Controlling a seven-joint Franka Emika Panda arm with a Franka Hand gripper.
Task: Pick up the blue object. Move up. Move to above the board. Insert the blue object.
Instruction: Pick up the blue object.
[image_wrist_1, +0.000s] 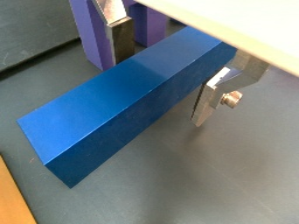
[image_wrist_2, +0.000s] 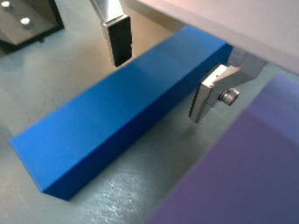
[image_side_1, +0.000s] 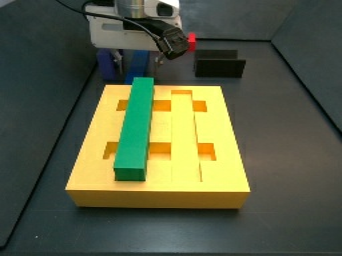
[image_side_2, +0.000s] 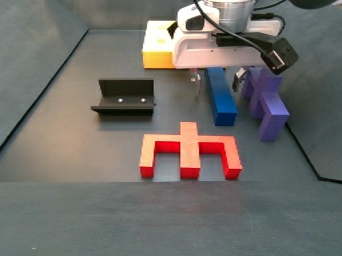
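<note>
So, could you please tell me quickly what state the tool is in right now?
Tool: open, fingers either side of the blue object on the floor, not yet clamped.

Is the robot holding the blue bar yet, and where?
Not yet: the gripper is open, its fingers straddling the blue bar around its middle.

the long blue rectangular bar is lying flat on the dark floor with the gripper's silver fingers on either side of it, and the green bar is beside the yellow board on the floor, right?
Not quite: the green bar lies in a groove on top of the yellow grooved board, as a side view shows. The long blue rectangular bar does lie flat between the gripper fingers.
</note>
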